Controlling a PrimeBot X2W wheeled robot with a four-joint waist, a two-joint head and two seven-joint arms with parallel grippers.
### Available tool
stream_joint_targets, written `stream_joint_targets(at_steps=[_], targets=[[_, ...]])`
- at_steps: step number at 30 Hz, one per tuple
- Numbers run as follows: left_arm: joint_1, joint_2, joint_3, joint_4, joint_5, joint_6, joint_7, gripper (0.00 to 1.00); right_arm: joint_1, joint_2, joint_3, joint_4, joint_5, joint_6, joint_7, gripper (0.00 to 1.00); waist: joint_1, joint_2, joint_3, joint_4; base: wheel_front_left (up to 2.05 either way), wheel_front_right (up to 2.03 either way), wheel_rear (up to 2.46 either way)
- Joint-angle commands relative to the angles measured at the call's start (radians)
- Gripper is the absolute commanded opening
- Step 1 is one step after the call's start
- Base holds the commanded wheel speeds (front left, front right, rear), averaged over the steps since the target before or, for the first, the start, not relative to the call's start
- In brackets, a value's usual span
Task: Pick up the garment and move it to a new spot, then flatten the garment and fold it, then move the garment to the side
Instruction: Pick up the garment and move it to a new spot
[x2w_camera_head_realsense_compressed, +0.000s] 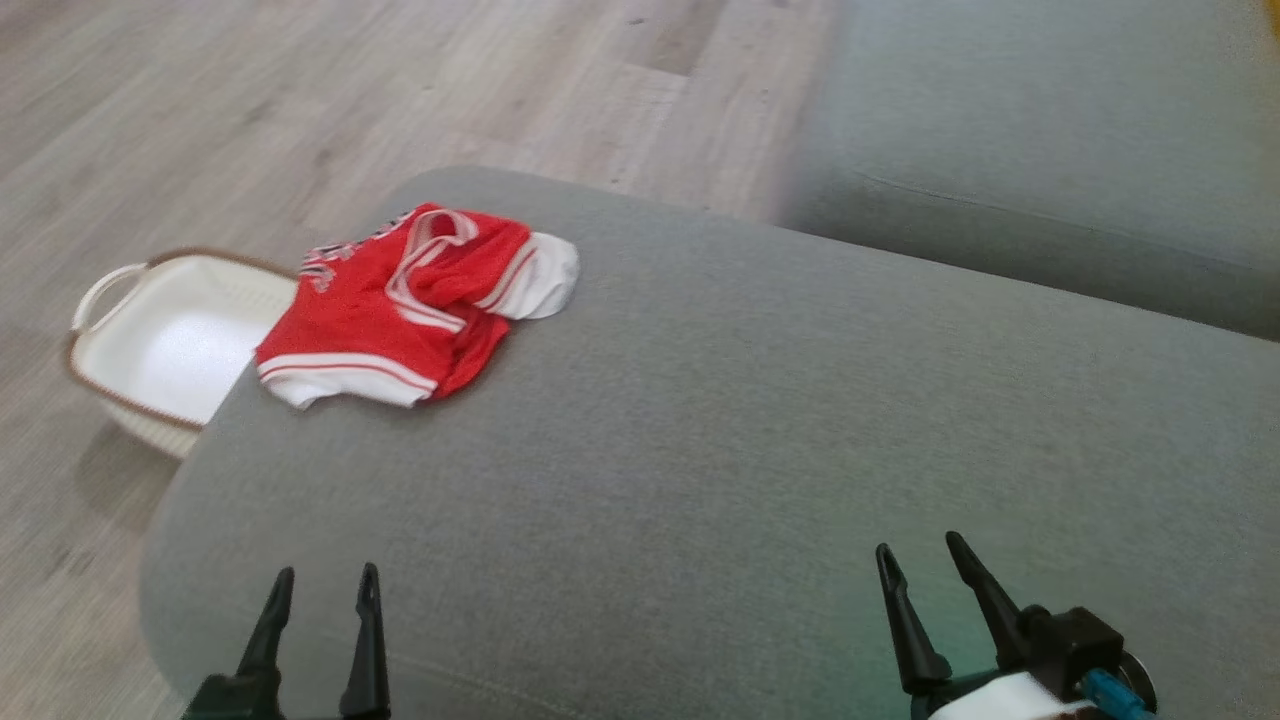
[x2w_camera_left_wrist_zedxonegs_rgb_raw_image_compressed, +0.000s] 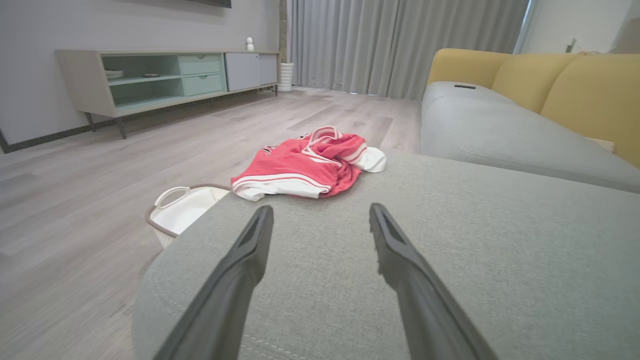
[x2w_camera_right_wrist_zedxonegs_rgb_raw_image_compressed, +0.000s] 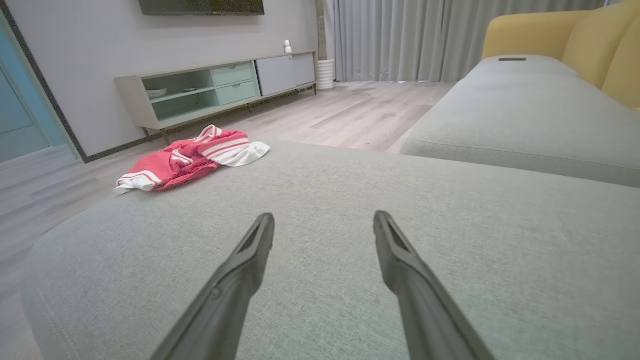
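at the bottom of the head view the left gripper (x2w_camera_head_realsense_compressed: 327, 572) sits in the lower left corner and the right gripper (x2w_camera_head_realsense_compressed: 918, 545) in the lower right. each has its two dark fingers pointing up the frame and spread wide, with nothing between them. both are over the near part of a broad grey cushion (x2w_camera_head_realsense_compressed: 700, 450). in each wrist view the parted fingers frame bare grey fabric.

further up, in the upper left of the head view, the garment (x2w_camera_head_realsense_compressed: 400, 310) lies crumpled on the far left corner of that cushion, well apart from both grippers. it is red with white bands, and a white patch shows at its right end. its lower white-banded hem lies right at the cushion's left edge.

just beside that edge, at the left of the frame, a white basket (x2w_camera_head_realsense_compressed: 150, 420) with a brown rim and a loop handle stands on the pale wood floor (x2w_camera_head_realsense_compressed: 200, 100), partly hidden by the cushion.

beyond, in the upper right, is a second grey seat (x2w_camera_head_realsense_compressed: 1050, 150). the left wrist view shows yellow back cushions (x2w_camera_left_wrist_zedxonegs_rgb_raw_image_compressed: 575, 90) behind it, a low cabinet (x2w_camera_left_wrist_zedxonegs_rgb_raw_image_compressed: 150, 80) at the upper left and grey curtains (x2w_camera_left_wrist_zedxonegs_rgb_raw_image_compressed: 400, 45) at the top.
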Motion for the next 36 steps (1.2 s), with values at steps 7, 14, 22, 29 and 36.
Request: stream_joint_targets(at_steps=[7,14,22,29,36], targets=[[-0.041,-0.005,0.035,-0.058,-0.016,0.022,-0.005,1.0,-0.049,-0.004,0.029,-0.018,-0.013,0.004,-0.014,1.0,0.0001,0.0,0.041,0.053,0.0,0.0,0.0],[-0.16,0.0,0.041,-0.099,0.006,-0.015,-0.005,1.0,-0.065,-0.047,-0.002,-0.028,-0.031,0.004,-0.014,1.0,0.0001,0.0,0.135,0.076,0.0,0.0,0.0],[-0.441,0.021,0.095,-0.083,-0.039,-0.062,-0.005,1.0,-0.115,-0.135,-0.044,-0.065,-0.053,0.004,-0.014,1.0,0.0001,0.0,0.283,0.029,0.0,0.0,0.0],[-0.829,0.069,0.096,0.216,-0.086,-0.101,0.182,1.0,-0.176,-0.223,-0.078,-0.106,-0.062,0.004,-0.014,1.0,0.0001,0.0,0.419,-0.031,0.0,0.0,0.0],[-1.124,0.121,0.133,0.619,-0.138,-0.095,0.346,1.0,-0.214,-0.288,-0.099,-0.154,-0.055,0.004,-0.014,1.0,0.0001,0.0,0.537,-0.095,0.0,0.0,0.0]])
